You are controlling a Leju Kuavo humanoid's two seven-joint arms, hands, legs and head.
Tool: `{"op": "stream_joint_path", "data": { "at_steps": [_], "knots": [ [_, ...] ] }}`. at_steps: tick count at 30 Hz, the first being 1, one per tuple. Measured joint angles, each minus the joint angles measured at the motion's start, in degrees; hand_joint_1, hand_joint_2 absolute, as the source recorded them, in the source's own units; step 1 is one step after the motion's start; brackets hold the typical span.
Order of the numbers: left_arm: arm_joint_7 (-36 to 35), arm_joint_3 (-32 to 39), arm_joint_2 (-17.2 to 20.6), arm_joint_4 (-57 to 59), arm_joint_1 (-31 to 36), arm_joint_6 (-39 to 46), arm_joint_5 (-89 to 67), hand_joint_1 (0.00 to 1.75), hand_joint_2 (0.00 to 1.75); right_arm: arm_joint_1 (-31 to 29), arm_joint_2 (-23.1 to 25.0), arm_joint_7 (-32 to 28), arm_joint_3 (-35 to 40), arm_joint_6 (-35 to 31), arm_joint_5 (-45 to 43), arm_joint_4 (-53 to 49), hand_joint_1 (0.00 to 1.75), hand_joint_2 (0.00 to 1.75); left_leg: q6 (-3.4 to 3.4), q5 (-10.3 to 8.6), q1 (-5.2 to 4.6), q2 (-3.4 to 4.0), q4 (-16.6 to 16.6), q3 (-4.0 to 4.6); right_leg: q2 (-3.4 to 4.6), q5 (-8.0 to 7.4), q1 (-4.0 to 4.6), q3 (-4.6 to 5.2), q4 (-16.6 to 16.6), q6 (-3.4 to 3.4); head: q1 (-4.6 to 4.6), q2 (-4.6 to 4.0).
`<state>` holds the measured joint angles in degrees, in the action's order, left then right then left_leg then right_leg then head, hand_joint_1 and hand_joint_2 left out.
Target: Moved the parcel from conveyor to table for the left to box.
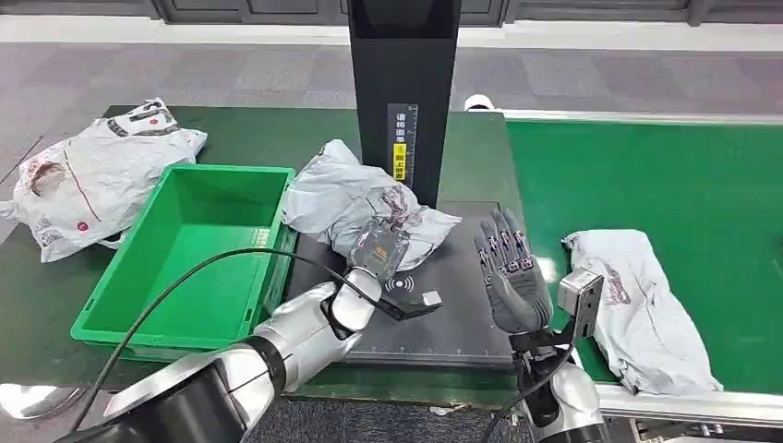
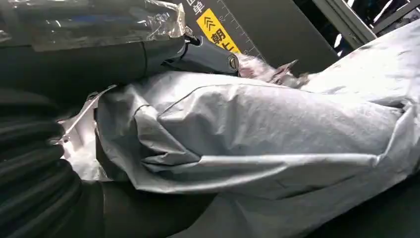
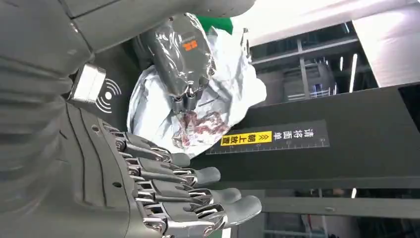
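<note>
Left hand (image 1: 377, 247) plastic-wrapped, fingers (image 3: 187, 100) down on a parcel; right hand (image 1: 511, 272) upright, fingers (image 3: 198, 191) spread, empty

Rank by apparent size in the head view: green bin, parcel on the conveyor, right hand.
1. Green bin
2. Parcel on the conveyor, clearly smaller than the bin
3. Right hand, smallest

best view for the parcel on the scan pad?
Head view: the whole grey parcel on the black pad, left hand on it. Left wrist shows creased plastic close up; right wrist shows it partly behind the left hand.
</note>
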<state>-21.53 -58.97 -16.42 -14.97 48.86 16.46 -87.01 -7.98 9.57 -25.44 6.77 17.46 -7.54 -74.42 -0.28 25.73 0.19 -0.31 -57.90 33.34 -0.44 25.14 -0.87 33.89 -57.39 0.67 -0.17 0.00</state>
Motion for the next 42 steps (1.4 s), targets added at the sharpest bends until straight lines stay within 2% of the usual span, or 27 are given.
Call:
{"op": "stream_joint_path", "data": {
  "at_steps": [18, 20, 23, 25, 29, 36, 42],
  "knots": [
    [0.5, 0.6, -0.2, 0.0, -0.7, 1.4, -0.4, 1.75, 1.75, 2.1, 0.3, 0.9, 0.6, -0.4, 0.3, -2.8, 0.0, 1.75, 0.0, 0.0, 0.0, 0.0, 0.0, 0.01, 0.0, 0.0, 0.0, 0.01, 0.0, 0.0, 0.0, 0.0],
    [0.0, 1.7, 0.0, 0.0, -1.0, 4.7, 0.2, 1.75, 1.75, 2.7, 0.4, 1.1, 0.6, -0.4, 0.5, -3.4, 0.0, 1.75, 0.0, 0.0, 0.0, 0.0, 0.0, 0.03, 0.0, 0.0, 0.0, 0.02, 0.0, 0.0, 0.0, 0.0],
    [-2.2, 5.1, 1.4, -0.9, -0.9, 16.2, 2.5, 1.75, 1.75, 3.7, 0.7, 1.5, 0.6, -1.3, 1.0, -4.5, 0.0, 1.75, 0.0, 0.0, 0.01, 0.03, 0.0, 0.08, 0.03, -0.01, 0.01, 0.14, 0.0, -0.01, 0.0, 0.0],
    [-2.4, 8.2, 2.7, -2.0, -0.3, 20.7, 2.3, 1.75, 1.75, 4.4, 0.9, 1.7, 0.6, -1.5, 1.4, -5.2, 0.0, 1.75, -0.01, 0.0, 0.01, 0.04, 0.0, 0.07, 0.07, -0.01, 0.01, 0.14, 0.0, -0.01, 0.0, 0.0],
    [-1.7, 16.8, 6.9, -14.3, -2.4, 23.0, -1.8, 1.75, 1.75, 5.6, 1.0, 1.8, 0.6, -2.4, 1.9, -6.2, 0.0, 1.75, -0.07, -0.05, 0.01, 0.09, 0.0, 0.11, 0.12, -0.04, 0.02, 0.23, 0.0, -0.05, 0.0, 0.0],
    [8.0, 36.2, 12.8, -46.0, -9.7, 23.5, -1.3, 1.75, 1.75, 7.9, 1.0, 0.9, 0.6, -3.3, 2.1, -7.5, 0.0, 1.75, -0.08, -0.02, 0.01, 0.37, 0.0, 0.24, 0.43, -0.05, 0.01, 0.45, -0.1, -0.06, -0.02, 0.0],
    [8.8, 42.8, 14.9, -56.7, -12.8, 23.5, -1.0, 1.75, 1.75, 8.4, 1.0, 0.9, 0.5, -3.3, 2.1, -8.1, 0.0, 1.75, -0.08, -0.03, 0.02, 0.3, 0.0, 0.3, 0.36, -0.04, 0.02, 0.48, -0.1, -0.06, -0.02, 0.0]
  ]
}}
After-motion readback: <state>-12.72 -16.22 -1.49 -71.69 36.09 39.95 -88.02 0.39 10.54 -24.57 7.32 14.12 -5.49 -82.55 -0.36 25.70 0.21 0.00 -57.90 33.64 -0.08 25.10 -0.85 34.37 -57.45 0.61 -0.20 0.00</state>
